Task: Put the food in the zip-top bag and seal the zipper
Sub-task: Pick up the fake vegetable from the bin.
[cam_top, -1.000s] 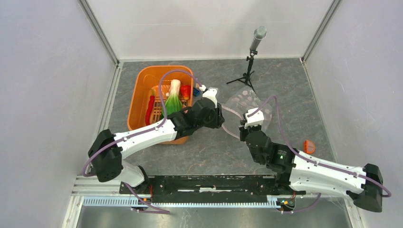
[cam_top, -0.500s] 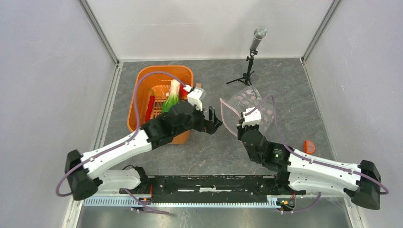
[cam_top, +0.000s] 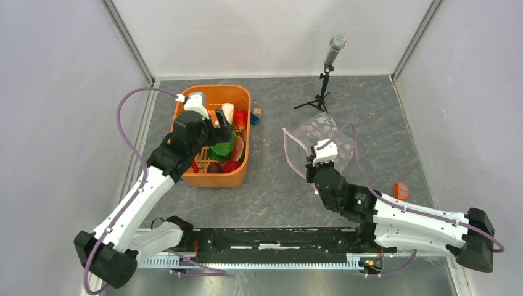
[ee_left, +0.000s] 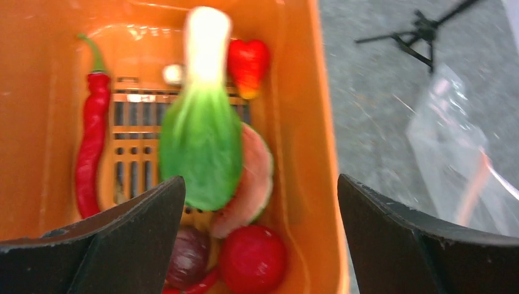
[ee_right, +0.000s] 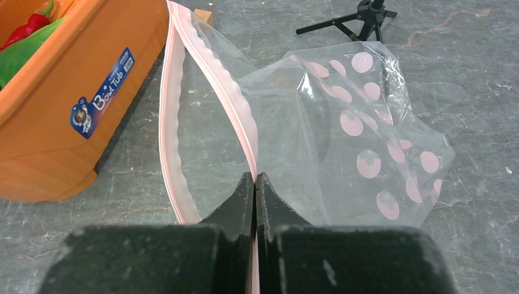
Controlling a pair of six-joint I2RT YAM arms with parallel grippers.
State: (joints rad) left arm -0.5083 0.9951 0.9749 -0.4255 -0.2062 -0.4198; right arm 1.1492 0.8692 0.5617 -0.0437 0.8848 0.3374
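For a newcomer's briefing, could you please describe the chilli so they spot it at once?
Find the orange tub on the table's left. Along its left wall lies the chilli: long, thin, red, with a green stem, unlike the rounded red pieces nearby.

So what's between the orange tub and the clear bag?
A small wooden block and a blue toy brick, on the grey table between the orange tub and the zip-top bag, seen in the top view.

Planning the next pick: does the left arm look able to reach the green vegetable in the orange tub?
Probably yes: the left gripper hangs open above the orange tub, and the green vegetable lies uncovered on top.
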